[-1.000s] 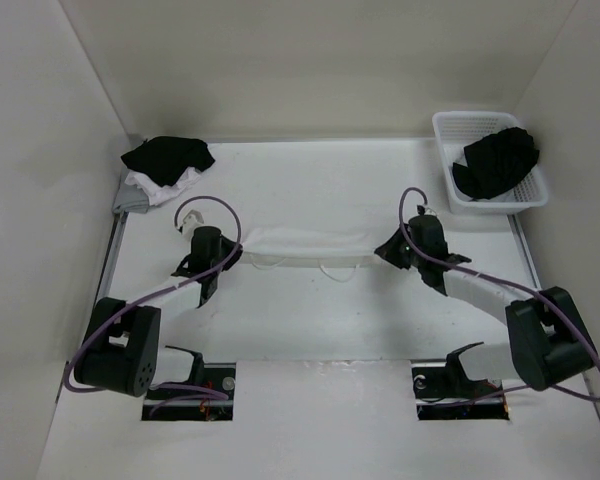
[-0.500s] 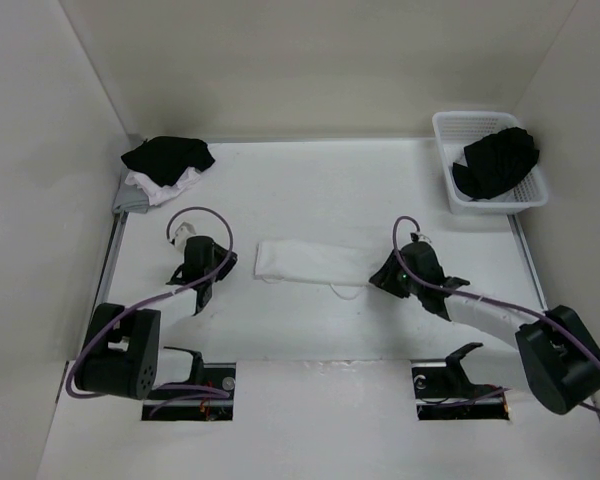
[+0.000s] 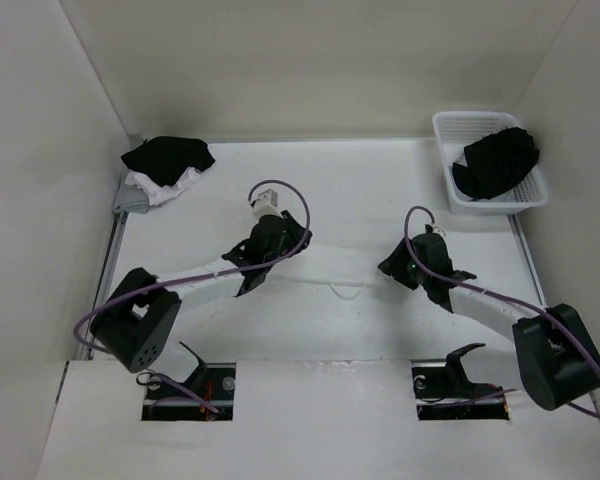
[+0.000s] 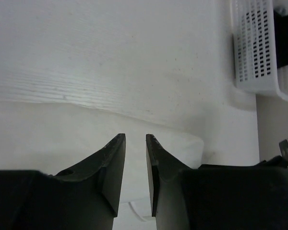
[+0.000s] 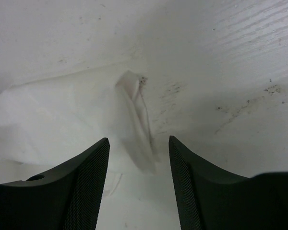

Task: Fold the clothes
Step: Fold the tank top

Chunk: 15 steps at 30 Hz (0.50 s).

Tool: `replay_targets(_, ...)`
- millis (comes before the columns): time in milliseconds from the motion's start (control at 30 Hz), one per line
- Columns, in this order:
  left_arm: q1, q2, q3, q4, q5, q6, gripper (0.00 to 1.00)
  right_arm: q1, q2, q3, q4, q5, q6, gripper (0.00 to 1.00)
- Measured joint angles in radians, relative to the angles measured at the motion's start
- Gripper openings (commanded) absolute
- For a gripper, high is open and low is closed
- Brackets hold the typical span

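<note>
Holding the left end effector (image 4: 135,139) only slightly parted just above the top (image 4: 38,134), pinching nothing. Holding the right end effector (image 5: 138,141) spread wide over the top's other end and a rumpled strap loop (image 5: 137,120), gripping nothing. Resting the top as a narrow folded band on the surface (image 3: 380,190), between the arms, well apart from the basket (image 3: 442,128).
</note>
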Motion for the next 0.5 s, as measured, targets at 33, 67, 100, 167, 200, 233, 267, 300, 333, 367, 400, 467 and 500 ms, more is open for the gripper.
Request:
replay_targets(33, -0.027, 0.035, 0.017, 0.014, 0.000, 0.003, 0.21, -0.001, 0.026, 0.005, 0.005, -0.001, -0.001, 0.54)
replay_targets(67, -0.046, 0.069, 0.028, 0.027, 0.001, 0.005, 0.21, -0.002, 0.046, 0.007, 0.011, -0.004, -0.002, 0.53)
replay_targets(100, -0.056, 0.097, 0.030, 0.035, 0.002, 0.005, 0.21, -0.002, 0.064, 0.010, 0.018, -0.010, -0.002, 0.53)
replay_targets(167, -0.058, 0.138, 0.030, 0.032, 0.004, 0.005, 0.21, -0.002, 0.089, 0.011, 0.038, -0.025, -0.002, 0.51)
replay_targets(200, -0.057, 0.153, 0.029, 0.032, 0.004, 0.005, 0.21, -0.003, 0.100, 0.013, 0.050, -0.032, 0.000, 0.50)
replay_targets(233, -0.056, 0.161, 0.028, 0.033, 0.003, 0.004, 0.21, -0.006, 0.109, 0.014, 0.063, -0.041, 0.002, 0.48)
replay_targets(267, -0.053, 0.163, 0.026, 0.032, 0.004, 0.004, 0.21, -0.006, 0.121, 0.015, 0.079, -0.048, 0.004, 0.45)
replay_targets(300, -0.051, 0.163, 0.025, 0.032, 0.004, 0.004, 0.21, -0.007, 0.134, 0.017, 0.094, -0.055, 0.010, 0.40)
replay_targets(333, -0.050, 0.163, 0.025, 0.038, 0.003, 0.003, 0.21, -0.009, 0.147, 0.018, 0.107, -0.058, 0.016, 0.36)
replay_targets(367, -0.045, 0.163, 0.025, 0.042, 0.004, 0.003, 0.21, -0.013, 0.162, 0.019, 0.122, -0.065, 0.022, 0.34)
replay_targets(400, -0.042, 0.163, 0.025, 0.043, 0.005, 0.002, 0.21, -0.014, 0.175, 0.021, 0.135, -0.070, 0.031, 0.31)
replay_targets(467, -0.034, 0.161, 0.018, 0.051, 0.008, 0.001, 0.21, -0.014, 0.201, 0.031, 0.149, -0.076, 0.044, 0.22)
replay_targets(500, -0.029, 0.156, 0.011, 0.053, 0.009, 0.001, 0.21, -0.014, 0.214, 0.037, 0.154, -0.080, 0.050, 0.16)
